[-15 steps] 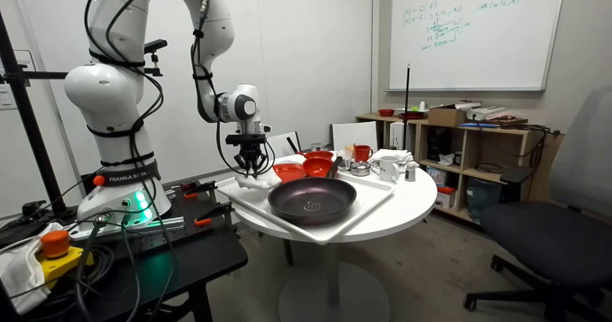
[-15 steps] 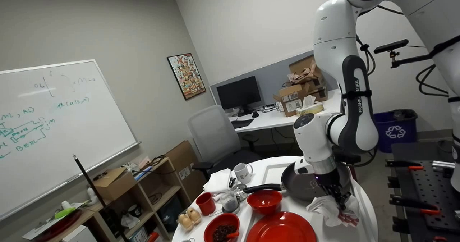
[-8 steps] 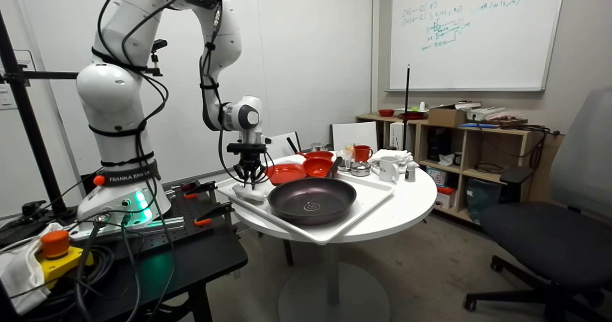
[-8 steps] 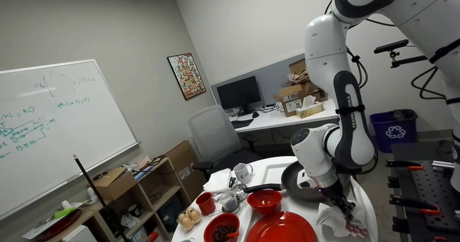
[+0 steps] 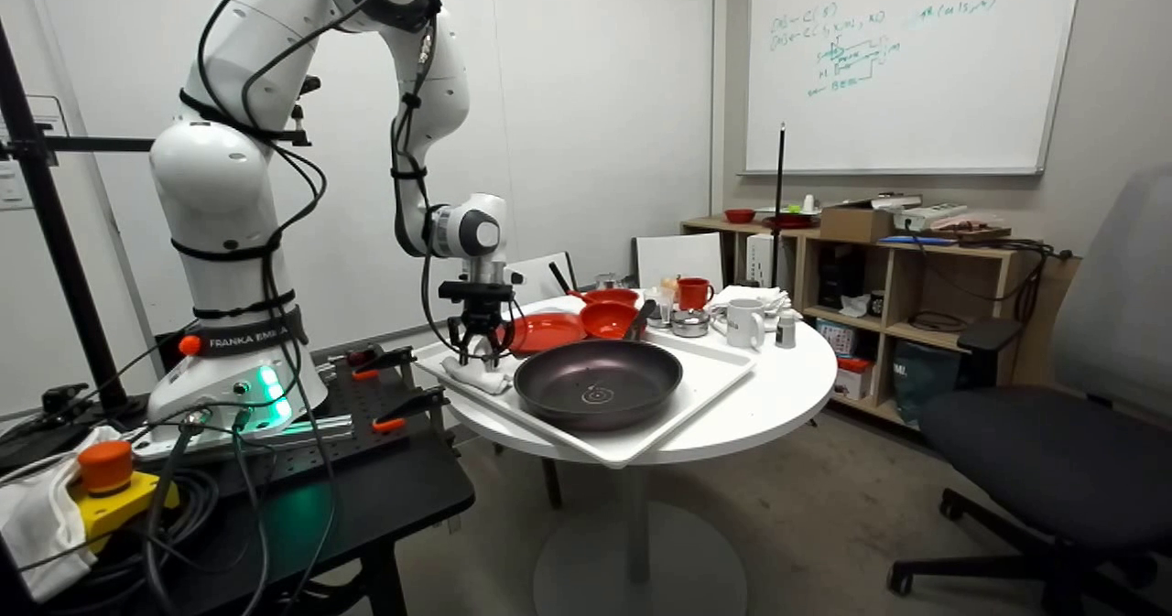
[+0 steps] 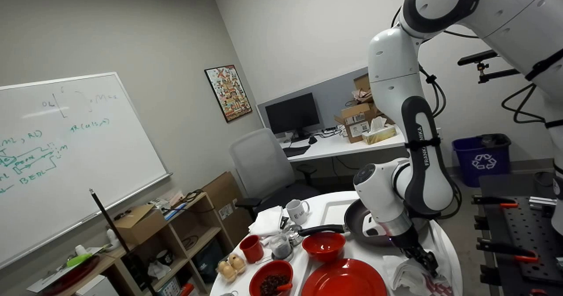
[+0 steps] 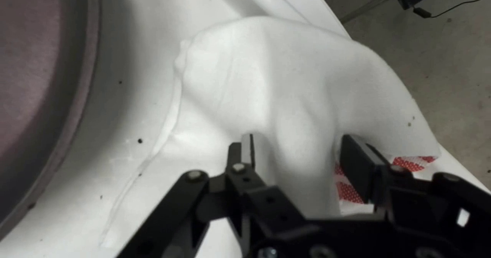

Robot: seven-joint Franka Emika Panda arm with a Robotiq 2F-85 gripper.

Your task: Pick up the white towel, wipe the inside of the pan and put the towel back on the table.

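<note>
Arm (image 5: 261,53), one, ours: white-shelled, jointed, bent. In an exterior view, with twelve at the top, we stretch up from our base (image 5: 229,392), green lights (image 5: 275,392) lit, toward one o'clock, crook over at the elbow (image 5: 389,7), and hang our forearm (image 5: 439,85) toward six. Wrist (image 5: 469,230), one: held low, turned down toward six; in an exterior view the wrist (image 6: 382,195) slants toward five. Gripper (image 7: 297,154), one, black: jaws well apart. Fingers (image 7: 358,166), two: in the wrist view we show one tip just off centre toward six o'clock and the other between three and four, both aimed between eleven and twelve.
</note>
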